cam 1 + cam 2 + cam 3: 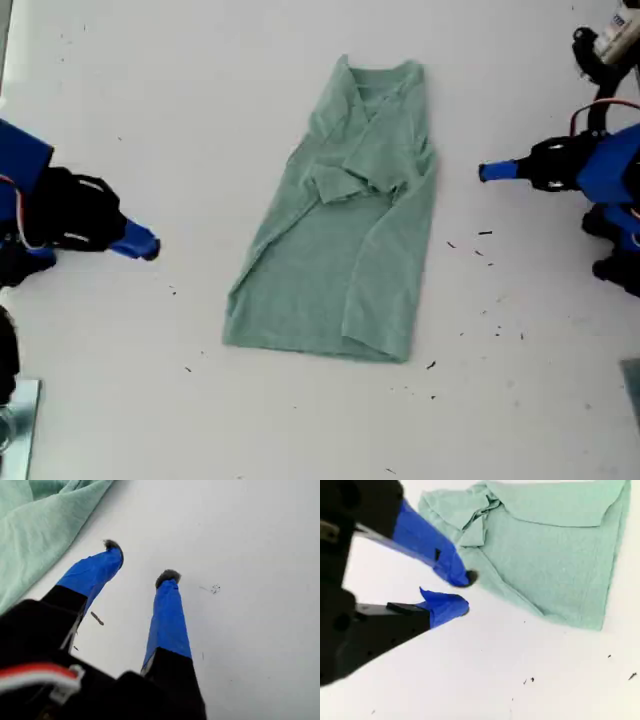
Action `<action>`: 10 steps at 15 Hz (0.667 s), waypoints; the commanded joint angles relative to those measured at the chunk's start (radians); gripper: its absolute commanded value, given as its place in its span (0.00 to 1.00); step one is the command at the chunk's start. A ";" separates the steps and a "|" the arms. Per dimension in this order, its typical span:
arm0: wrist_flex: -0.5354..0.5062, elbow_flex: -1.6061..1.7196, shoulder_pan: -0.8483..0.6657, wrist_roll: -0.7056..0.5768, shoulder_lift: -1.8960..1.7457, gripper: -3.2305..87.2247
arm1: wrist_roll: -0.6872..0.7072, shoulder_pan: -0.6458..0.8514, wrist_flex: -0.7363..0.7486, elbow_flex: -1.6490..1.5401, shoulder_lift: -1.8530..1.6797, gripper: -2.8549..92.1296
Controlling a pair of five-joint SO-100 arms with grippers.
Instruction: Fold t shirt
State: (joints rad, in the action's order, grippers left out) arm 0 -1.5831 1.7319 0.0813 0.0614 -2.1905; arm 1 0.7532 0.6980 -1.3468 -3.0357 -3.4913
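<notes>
— How are the arms sitting?

— The first low, the second raised, both reaching in over the white table (120, 100). My first gripper (487, 172) comes in from the exterior view's right and my second gripper (148, 245) from its left, each aimed at the middle.

— Anything around them?

— The t shirt (340, 260) lies flat between the two pincers, apart from both, with one side folded over its middle. Ahead of my second gripper (465, 592) is the shirt's (555, 555) long edge, with the hem further along it. The cloth (35, 530) lies off to one side of my first gripper (141, 562). A few dark specks (528, 680) dot the table near the tips.

— And the jaws?

— The first pincer's stand fairly wide, the second's only narrowly parted. Neither holds or touches anything.
</notes>
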 commanded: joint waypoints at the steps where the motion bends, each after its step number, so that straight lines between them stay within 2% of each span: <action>1: -0.006 -0.156 0.000 -0.048 0.195 0.38 | 0.015 0.012 -0.003 -0.064 -0.014 0.20; 3: 0.021 -0.121 0.017 -0.051 0.290 0.40 | 0.015 0.012 -0.003 -0.064 -0.014 0.20; 10: 0.397 0.006 0.077 -0.060 0.601 0.40 | 0.015 0.012 -0.003 -0.064 -0.014 0.20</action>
State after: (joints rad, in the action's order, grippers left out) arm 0 -1.2609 1.7273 0.1396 0.0031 -1.6230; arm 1 0.7532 0.6980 -1.3468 -3.0357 -3.4913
